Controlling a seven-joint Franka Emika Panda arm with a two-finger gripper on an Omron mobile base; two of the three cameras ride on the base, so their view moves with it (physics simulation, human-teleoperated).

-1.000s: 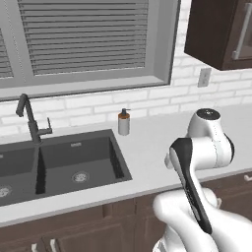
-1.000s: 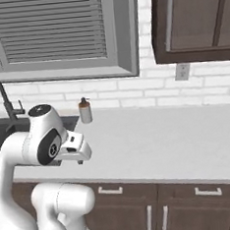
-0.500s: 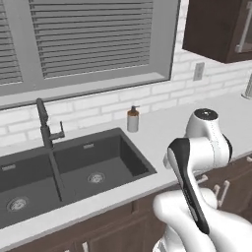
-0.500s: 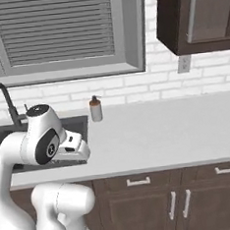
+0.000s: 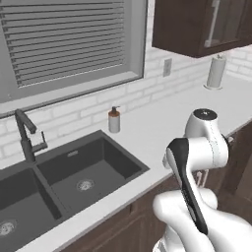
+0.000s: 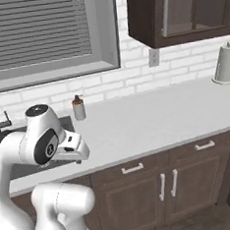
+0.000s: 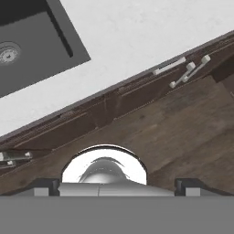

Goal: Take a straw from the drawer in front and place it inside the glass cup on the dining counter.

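Where the straw lies cannot be told from these pictures. A drawer front [image 6: 141, 167] with a pale handle [image 6: 132, 168] is seen under the white surface [image 6: 152, 118], and it is shut. A second shut drawer front [image 6: 204, 146] is seen further to the right. Brown cupboard doors [image 6: 139, 198] are found below them.

The gripper [image 7: 117, 185] is held out in front of the surface edge, pointing down, higher than the drawer and to its left. Its two dark fingertips [image 7: 45, 185] are seen far apart, and nothing is held between them. In the hand view, the drawer handle is seen up near the top right, well away from the gripper, and a brown wood floor [image 7: 183, 137] is seen below the cupboards.

A dark sink [image 5: 74, 182] with two bowls is set into the surface, near the arm's left side. A dark tap [image 5: 27, 140] is stood behind the sink. A small soap bottle [image 5: 114, 119] is stood by the brick wall, just past the sink's back corner. A roll of paper towel [image 6: 225, 63] is stood far off at the right end of the surface. A window with grey blinds [image 5: 64, 44] is seen above the sink, and a dark wall cupboard [image 6: 176, 8] is hung to the right of it. A wall socket [image 6: 154, 57] is seen under that cupboard.
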